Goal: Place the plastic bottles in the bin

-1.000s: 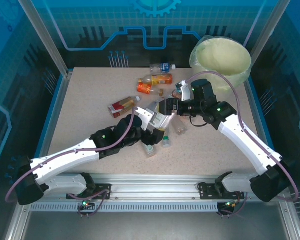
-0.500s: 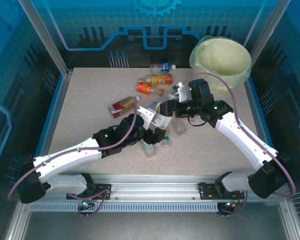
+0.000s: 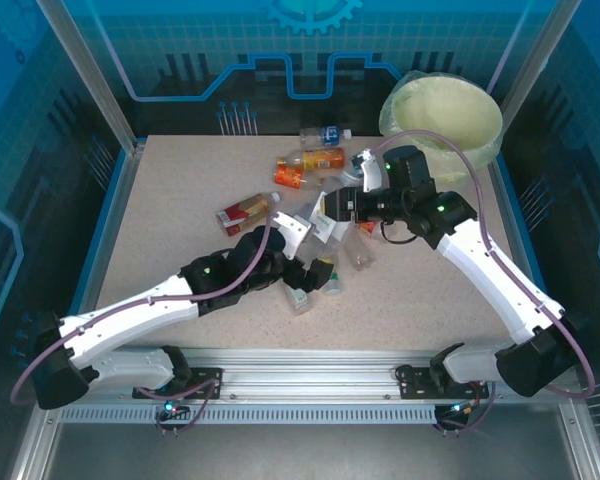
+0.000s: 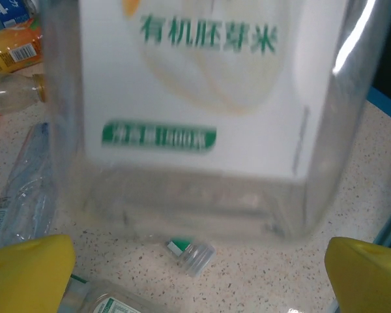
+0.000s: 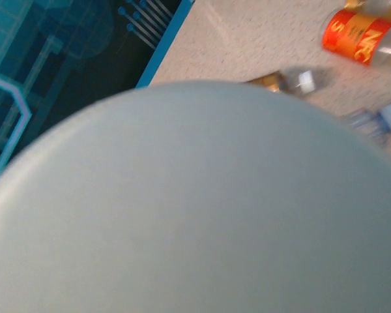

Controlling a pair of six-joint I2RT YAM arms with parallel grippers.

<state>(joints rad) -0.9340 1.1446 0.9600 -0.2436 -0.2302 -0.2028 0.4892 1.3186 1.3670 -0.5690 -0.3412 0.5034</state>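
Starting at the left pincer (image 4: 197, 270), how do its jaws stand? asks Ana.

Wide apart, says Ben. Its yellow fingertips (image 4: 26, 277) sit out at either side. Straight ahead, in the space between them, is a large clear plastic bottle with a white label printed in green (image 4: 202, 98).

And the right pincer (image 3: 342, 205)?

It meets the far end of that same bottle, head-on to the left pincer. Its wrist camera is up against a blurred pale grey round surface (image 5: 195, 195) and its fingers are hidden, but it is clamped on the bottle.

What lies around them?

Just under the left pincer, on the speckled beige table (image 3: 180, 200), is a small clear bottle with a green label (image 4: 190, 253). To its left is a crumpled clear bottle (image 4: 19, 189). Beyond both pincers lie an orange-labelled amber bottle (image 3: 318, 158) and a clear bottle with a blue label (image 3: 325, 134). Left of them is a red-labelled bottle (image 3: 248, 212).

And the bin?

The round pale cream bin lined with a plastic bag (image 3: 442, 112) stands at the table's far right corner, beyond the right pincer and apart from it.
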